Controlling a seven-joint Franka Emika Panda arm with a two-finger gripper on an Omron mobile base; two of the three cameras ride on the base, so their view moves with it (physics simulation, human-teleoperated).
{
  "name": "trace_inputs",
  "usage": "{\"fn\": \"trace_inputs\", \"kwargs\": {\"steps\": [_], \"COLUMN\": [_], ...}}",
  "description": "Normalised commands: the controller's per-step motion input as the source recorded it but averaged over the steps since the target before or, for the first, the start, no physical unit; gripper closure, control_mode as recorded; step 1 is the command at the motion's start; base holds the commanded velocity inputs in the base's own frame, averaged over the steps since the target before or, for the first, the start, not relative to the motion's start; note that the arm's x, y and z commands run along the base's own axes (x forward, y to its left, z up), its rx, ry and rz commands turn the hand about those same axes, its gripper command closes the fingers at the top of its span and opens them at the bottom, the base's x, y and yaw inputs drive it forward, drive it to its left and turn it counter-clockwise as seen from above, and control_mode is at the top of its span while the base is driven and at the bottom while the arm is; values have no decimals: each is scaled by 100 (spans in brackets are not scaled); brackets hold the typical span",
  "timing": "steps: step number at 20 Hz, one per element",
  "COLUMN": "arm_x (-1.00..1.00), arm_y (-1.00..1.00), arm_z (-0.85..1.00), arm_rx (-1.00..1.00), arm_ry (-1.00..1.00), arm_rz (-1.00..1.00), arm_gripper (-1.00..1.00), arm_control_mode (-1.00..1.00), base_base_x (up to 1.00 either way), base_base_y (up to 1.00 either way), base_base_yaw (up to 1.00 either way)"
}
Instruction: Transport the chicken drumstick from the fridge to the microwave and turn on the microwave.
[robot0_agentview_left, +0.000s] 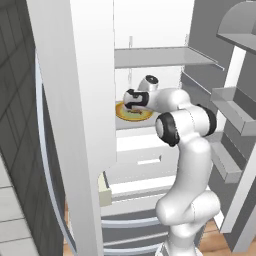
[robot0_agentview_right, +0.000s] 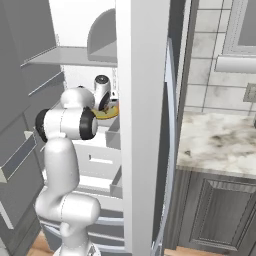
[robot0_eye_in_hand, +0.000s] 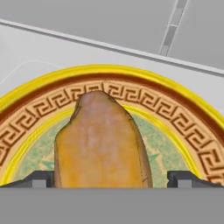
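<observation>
White shelves and grey door racks of the open fridge (robot0_agentview_left: 150, 57) surround the arm, with warm wooden floor showing low at the base in both base views. Nearest the hand camera, the gripper (robot0_eye_in_hand: 111, 181) has its two dark fingertips (robot0_eye_in_hand: 39, 179) spread apart, one on each side of the chicken drumstick (robot0_eye_in_hand: 101, 144); whether they touch it I cannot tell. The drumstick is a golden-brown lump, broad near the hand and tapering away from it, lying on a yellow plate (robot0_eye_in_hand: 183, 109) with a brown key-pattern band and a green centre. Beyond the plate runs the pale shelf and the grey back wall of the fridge. From the left base view, the gripper (robot0_agentview_left: 131, 102) reaches down onto the same plate (robot0_agentview_left: 125, 115) on the middle shelf, under a higher shelf. From the right base view, the plate (robot0_agentview_right: 111, 112) peeks out beside the hand, and a marbled counter (robot0_agentview_right: 220, 140) with dark cabinets stands to the right of the fridge.
</observation>
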Motion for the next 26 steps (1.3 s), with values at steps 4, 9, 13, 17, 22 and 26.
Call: {"fn": "trace_inputs", "kwargs": {"steps": [4,9,13,17,22,26], "arm_x": [19,4,0,-35,-90,-92], "arm_y": [10,28,10,0,-9,-3], "arm_z": [-22,-57,-75,-45,-1,1], "arm_rx": [0,-3,0,0,2,0], "arm_ry": [4,10,8,-1,-40,-71], "arm_rz": [0,0,0,0,0,1], "arm_gripper": [-100,100,100,100,100,100], "arm_control_mode": [-100,-100,-100,-100,-100,-100], "base_base_x": [0,0,0,0,0,0], "base_base_y": [0,0,0,0,0,0], "base_base_yaw": [0,0,0,0,0,0]}}
